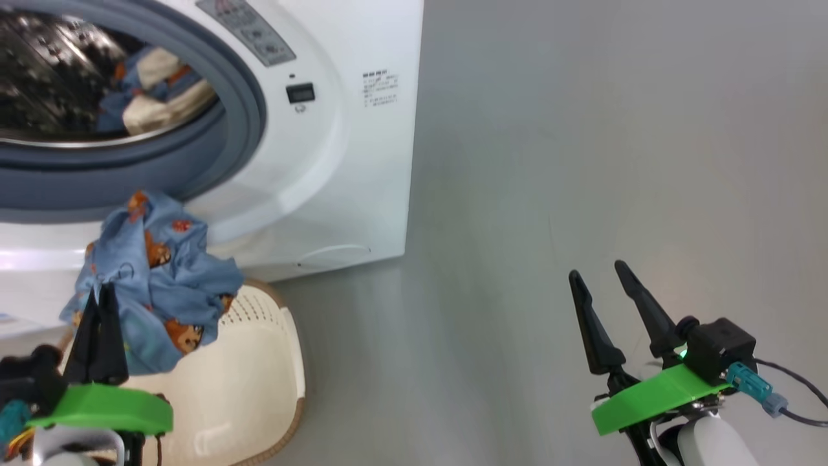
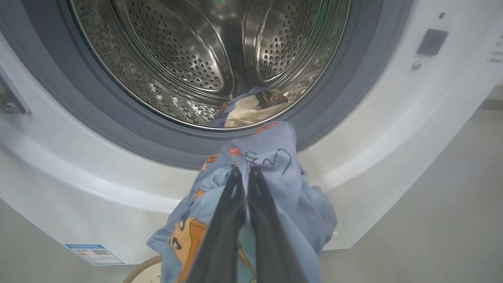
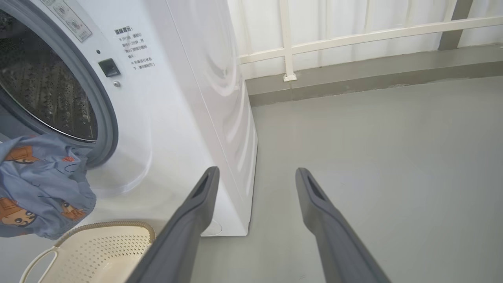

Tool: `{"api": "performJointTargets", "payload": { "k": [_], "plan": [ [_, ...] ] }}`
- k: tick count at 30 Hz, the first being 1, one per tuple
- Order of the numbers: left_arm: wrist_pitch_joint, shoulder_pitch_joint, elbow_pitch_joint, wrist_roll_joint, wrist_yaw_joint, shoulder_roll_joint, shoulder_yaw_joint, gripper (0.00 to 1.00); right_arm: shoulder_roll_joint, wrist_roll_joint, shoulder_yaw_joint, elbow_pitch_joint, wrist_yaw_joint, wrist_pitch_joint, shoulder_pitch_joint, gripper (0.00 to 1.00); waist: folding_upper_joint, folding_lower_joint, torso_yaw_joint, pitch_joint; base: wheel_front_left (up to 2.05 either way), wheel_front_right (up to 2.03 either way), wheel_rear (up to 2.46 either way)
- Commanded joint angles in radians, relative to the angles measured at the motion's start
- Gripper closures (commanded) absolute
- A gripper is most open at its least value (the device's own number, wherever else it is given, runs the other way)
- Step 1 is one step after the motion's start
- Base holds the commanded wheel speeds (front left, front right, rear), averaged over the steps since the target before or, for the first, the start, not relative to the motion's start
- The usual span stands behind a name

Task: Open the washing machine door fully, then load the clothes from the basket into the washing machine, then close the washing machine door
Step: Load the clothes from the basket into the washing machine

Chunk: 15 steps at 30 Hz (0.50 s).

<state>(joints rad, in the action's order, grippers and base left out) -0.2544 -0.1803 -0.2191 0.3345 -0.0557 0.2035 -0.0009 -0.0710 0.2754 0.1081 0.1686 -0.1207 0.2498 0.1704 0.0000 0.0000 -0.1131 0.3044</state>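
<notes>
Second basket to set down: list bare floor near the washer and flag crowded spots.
Free: the grey floor right of the washing machine, out to the open right gripper and back to the white railing. Crowded: in front of the drum opening, where the basket sits and the shut left gripper holds a garment above it.

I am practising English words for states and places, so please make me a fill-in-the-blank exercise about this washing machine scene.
The left gripper is ____ on a light blue printed garment. The right gripper stands ____, holding nothing. A second blue-and-cream garment lies ____ the steel perforated drum of the white boxy washing machine.
Missing words: shut; open; inside.
</notes>
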Motion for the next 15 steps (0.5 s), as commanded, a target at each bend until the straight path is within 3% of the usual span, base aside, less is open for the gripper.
{"api": "performJointTargets", "payload": {
  "k": [1, 15],
  "plan": [
    [-0.007, 0.015, 0.049, -0.023, 0.004, 0.013, 0.053, 1.00, -0.007, -0.007, 0.023, -0.019, -0.010, 0.012, -0.017, 0.00, 0.0000, 0.0000, -0.004, -0.046, 0.00, 0.00, 0.00],
    [-0.007, 0.188, 0.175, -0.128, 0.001, -0.075, 0.164, 1.00, -0.018, -0.008, 0.029, -0.001, -0.010, 0.008, -0.097, 0.00, 0.0000, 0.0000, -0.030, -0.215, 0.00, 0.00, 0.00]
  ]
}}
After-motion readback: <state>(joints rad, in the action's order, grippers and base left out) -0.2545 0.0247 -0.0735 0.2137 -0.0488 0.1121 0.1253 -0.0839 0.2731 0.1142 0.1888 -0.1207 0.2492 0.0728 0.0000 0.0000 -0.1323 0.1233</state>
